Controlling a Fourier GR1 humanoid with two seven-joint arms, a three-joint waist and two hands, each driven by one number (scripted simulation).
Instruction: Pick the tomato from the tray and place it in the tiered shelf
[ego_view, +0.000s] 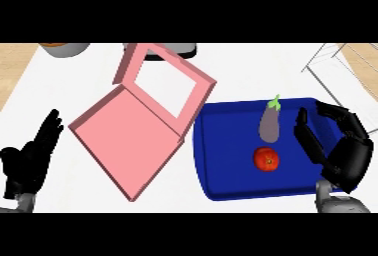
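Plainly little is done yet: the pink tiered shelf (129, 137), a matte flat slab with an open frame tilted up behind it, fills centre left, and the glossy blue tray (221, 150), shallow with a raised rim, lies just beside it at lower right. The black right hand (345, 160) hangs over the tray's right side, fingers spread, holding nothing; the left hand (29, 160) rests open, fingers up, at lower left. A smooth grey-purple aubergine (270, 124) lies above the small, round, shiny red tomato (266, 159), untouched mid-tray near the right hand, so grasp, carry and placing all seem left to do
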